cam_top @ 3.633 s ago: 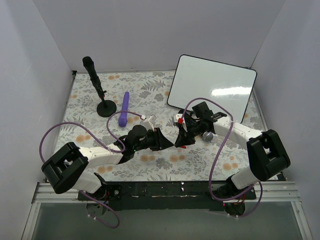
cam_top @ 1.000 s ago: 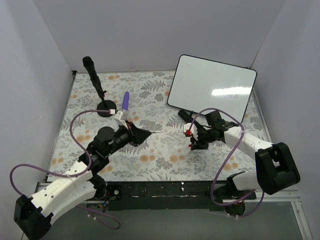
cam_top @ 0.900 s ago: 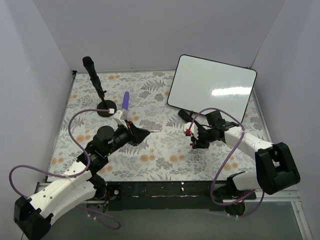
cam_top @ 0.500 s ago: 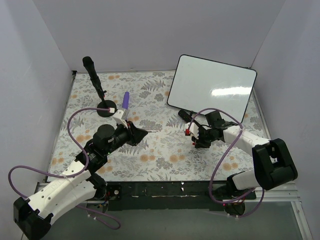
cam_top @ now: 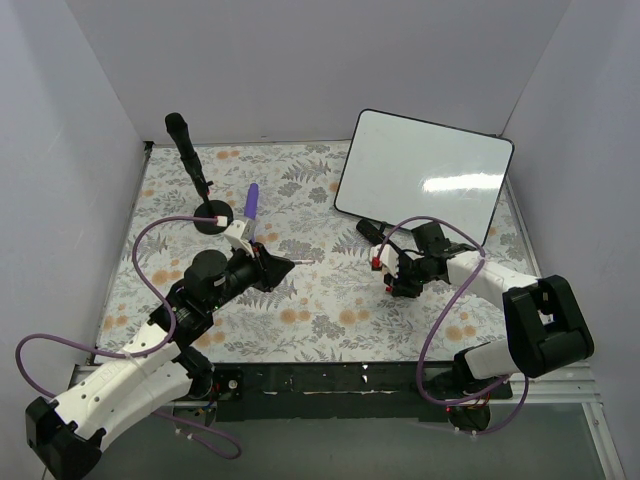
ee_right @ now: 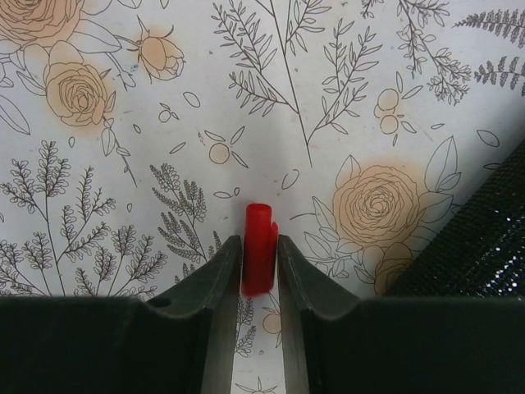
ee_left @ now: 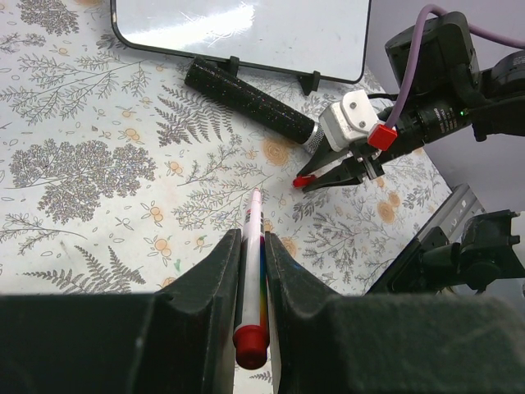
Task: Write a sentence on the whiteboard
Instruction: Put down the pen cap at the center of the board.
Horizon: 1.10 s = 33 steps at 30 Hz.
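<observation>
On the floral-patterned table [cam_top: 330,320], nearest the arm bases, the left gripper [ee_left: 250,246] is clamped on a slim white-barrelled marker with a red end plug [ee_left: 253,230]. The marker's pointed tip sticks out past the fingers, above the table.

Across a gap to the right, the right gripper [ee_right: 259,250] is low over the table. Its jaws are opening around a small red plastic cap [ee_right: 259,238], whose end pokes out beyond the fingertips. In the left wrist view the cap points toward the marker tip, the two apart.

Just behind the right gripper lies a black speckled cylinder with a silvery end [ee_left: 246,97], slanted along the table. Beyond it, at the far right, is the large glossy white whiteboard with a thin black rim and rounded corners [cam_top: 425,175]. Its near edge, just behind the cylinder, carries two small black clips, and glare streaks its face.

Far left, a purple pen-shaped stick [cam_top: 250,205] lies beside a black round-based stand with an upright rod [cam_top: 212,216].
</observation>
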### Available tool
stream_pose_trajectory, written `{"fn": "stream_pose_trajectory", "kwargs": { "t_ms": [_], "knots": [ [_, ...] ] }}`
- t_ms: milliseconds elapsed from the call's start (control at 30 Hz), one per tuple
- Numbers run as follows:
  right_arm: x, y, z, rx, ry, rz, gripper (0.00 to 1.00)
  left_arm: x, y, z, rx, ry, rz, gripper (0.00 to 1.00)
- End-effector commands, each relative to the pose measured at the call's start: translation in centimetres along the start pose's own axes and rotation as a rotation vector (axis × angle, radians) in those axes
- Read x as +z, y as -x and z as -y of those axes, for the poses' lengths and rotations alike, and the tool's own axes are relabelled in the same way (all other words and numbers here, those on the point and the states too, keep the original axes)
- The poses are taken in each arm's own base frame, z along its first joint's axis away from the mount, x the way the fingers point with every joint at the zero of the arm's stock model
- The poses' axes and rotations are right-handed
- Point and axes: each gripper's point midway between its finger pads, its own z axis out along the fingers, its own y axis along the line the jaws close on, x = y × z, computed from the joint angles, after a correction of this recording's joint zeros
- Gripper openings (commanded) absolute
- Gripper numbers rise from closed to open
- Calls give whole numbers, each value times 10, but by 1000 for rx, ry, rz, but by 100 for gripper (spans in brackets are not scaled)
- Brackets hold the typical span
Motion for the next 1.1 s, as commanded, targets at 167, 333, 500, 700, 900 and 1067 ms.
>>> {"fn": "stream_pose_trajectory", "kwargs": {
  "t_ms": [167,333,500,700,900,1067],
  "knots": [
    [-6,2,6,23,-14,18,45,-3,4,1,16,-10,20,0],
    [-15,16,8,29,-4,77,52,-3,5,2,20,-14,21,0],
    [-31,33,10,24,9,117,57,-4,4,4,21,-24,16,0],
    [-57,50,17,-5,-15,130,59,-5,5,6,25,-35,18,0],
    [-80,57,25,5,-59,159,60,-7,7,10,29,-53,28,0],
    [-100,53,33,64,-103,194,60,-8,8,12,32,-66,31,0]
  ]
}}
